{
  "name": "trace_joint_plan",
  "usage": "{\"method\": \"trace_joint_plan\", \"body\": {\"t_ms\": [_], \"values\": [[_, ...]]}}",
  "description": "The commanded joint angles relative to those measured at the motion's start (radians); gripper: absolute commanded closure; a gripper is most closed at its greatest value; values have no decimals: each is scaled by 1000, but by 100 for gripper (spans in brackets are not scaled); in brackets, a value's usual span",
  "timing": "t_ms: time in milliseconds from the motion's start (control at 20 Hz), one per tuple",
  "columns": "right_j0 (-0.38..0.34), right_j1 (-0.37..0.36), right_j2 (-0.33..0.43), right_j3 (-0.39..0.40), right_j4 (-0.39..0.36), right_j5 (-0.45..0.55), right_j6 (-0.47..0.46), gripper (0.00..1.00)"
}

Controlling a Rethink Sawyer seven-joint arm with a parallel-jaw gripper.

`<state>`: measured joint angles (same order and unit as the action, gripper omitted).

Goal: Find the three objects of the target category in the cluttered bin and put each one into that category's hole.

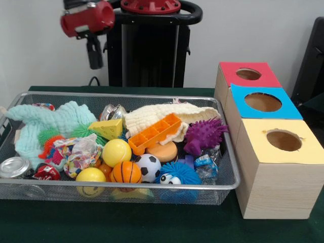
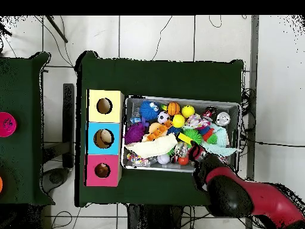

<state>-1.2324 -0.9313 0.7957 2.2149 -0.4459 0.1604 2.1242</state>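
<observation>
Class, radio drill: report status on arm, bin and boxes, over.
Gripper raised behind the bin, holding nothing; fingers unclear. Bin full: balls, cloths, cheese toy, purple spiky toy. Red, blue, yellow box holes unobstructed.

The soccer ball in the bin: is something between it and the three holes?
The soccer ball lies among other toys. On its way to the holes stands the bin's mesh wall; the ball must be lifted over it. Nothing covers the holes.
</observation>
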Motion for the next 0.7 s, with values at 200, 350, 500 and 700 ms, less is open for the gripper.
{"method": "trace_joint_plan", "body": {"t_ms": [200, 350, 500, 700], "values": [[-222, -44, 302, -14, 36, 320, -314, 100], [-265, -61, 346, -17, 36, 360, -308, 100], [-289, -60, 370, -7, 29, 358, -258, 100], [-282, -28, 356, 1, -42, 314, -208, 0]]}}
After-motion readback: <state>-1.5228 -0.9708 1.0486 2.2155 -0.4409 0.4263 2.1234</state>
